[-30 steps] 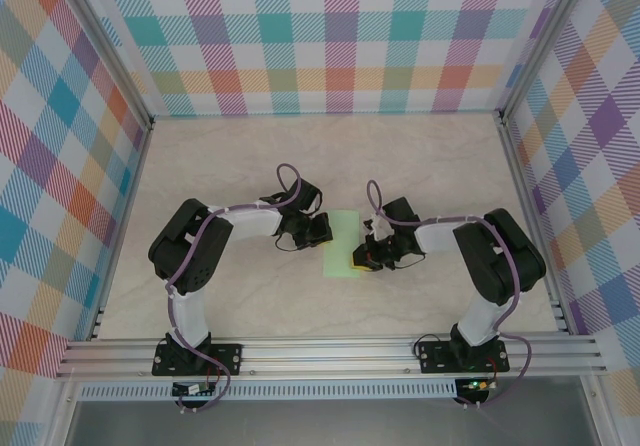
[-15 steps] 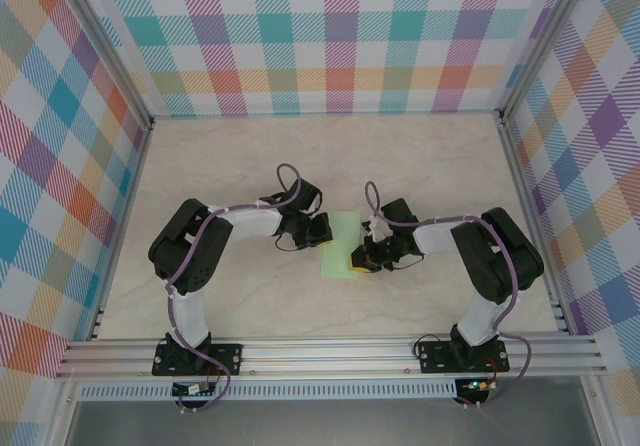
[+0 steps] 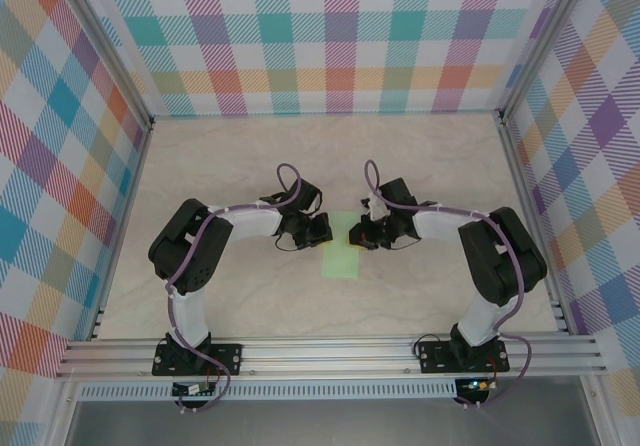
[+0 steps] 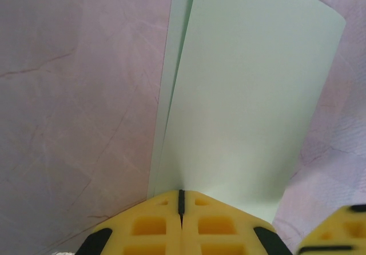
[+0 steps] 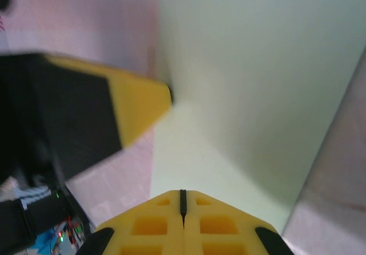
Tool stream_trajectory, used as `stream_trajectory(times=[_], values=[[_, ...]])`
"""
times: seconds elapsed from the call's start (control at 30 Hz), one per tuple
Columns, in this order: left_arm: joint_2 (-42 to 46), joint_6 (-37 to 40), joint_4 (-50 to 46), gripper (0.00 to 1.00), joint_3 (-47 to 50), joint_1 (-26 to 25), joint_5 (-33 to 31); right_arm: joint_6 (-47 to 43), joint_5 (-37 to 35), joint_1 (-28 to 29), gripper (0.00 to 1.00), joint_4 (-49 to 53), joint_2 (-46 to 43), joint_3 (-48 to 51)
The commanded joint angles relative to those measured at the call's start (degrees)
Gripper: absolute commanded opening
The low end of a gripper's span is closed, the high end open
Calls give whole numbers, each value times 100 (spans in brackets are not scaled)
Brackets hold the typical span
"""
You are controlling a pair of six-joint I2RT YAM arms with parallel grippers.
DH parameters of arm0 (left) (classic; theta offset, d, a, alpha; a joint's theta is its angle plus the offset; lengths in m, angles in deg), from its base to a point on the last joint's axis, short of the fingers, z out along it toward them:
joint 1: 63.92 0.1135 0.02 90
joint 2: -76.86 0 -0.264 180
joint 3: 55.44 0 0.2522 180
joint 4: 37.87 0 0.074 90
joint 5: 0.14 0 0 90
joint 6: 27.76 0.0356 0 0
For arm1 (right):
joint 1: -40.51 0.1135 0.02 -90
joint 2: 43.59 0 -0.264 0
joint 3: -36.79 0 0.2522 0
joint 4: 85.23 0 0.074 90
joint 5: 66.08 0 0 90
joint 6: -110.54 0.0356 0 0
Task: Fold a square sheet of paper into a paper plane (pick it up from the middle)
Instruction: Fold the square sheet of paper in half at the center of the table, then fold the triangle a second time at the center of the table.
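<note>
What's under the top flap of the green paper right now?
Under the flap, a lower layer of the square sheet of paper peeks out along its left edge, on the table. The rest is covered.

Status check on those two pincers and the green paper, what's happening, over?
Both shut. Tip of left pincer on the folded green sheet; right pincer over the same sheet. Pincers close together about midway along its length.
</note>
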Motion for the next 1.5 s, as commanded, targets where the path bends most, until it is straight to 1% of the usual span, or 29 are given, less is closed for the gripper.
stream_trajectory(times=[0.0, 0.07, 0.17, 0.3, 0.5, 0.73, 0.9, 1.03, 1.13, 1.23, 1.33, 1.37, 1.47], values=[[-279, 110, -910, 0, 319, -39, -491, 68, -199, -164, 4, 67, 301, -473], [-316, 110, -885, 0, 315, -33, -477, 114, -219, -228, 4, 43, 528, -711], [-353, 88, -854, 0, 313, -33, -444, 42, -471, -348, 4, 218, 738, -1025], [-399, 81, -826, 0, 296, -35, -410, 12, -400, -551, 4, 247, 1114, -1326], [-402, 86, -818, 0, 280, -34, -399, -76, -314, -683, 4, 258, 1557, -1566], [-411, 95, -818, 0, 293, -39, -377, 2, -463, -755, 4, 227, 1861, -1564], [-373, 80, -836, 0, 287, -39, -376, 22, -556, -743, 5, 644, 1738, -1678], [-198, 34, -799, 0, 224, -39, -250, -137, -530, -742, 6, 915, 1137, -1652], [73, 10, -831, 0, 67, -40, -147, -185, -406, -735, 12, 1089, 665, -1548], [451, -65, -801, 6, -35, -37, -192, -167, -513, -638, 15, 1341, 369, -1342], [835, -140, -830, 15, -22, -40, -331, -77, -665, -462, 22, 1465, 104, -1031], [954, -149, -895, 19, -4, -40, -416, -30, -792, -392, 23, 1525, 28, -927], [1264, -170, -940, 28, 220, -40, -532, 144, -892, -193, 26, 1472, -203, -562]])
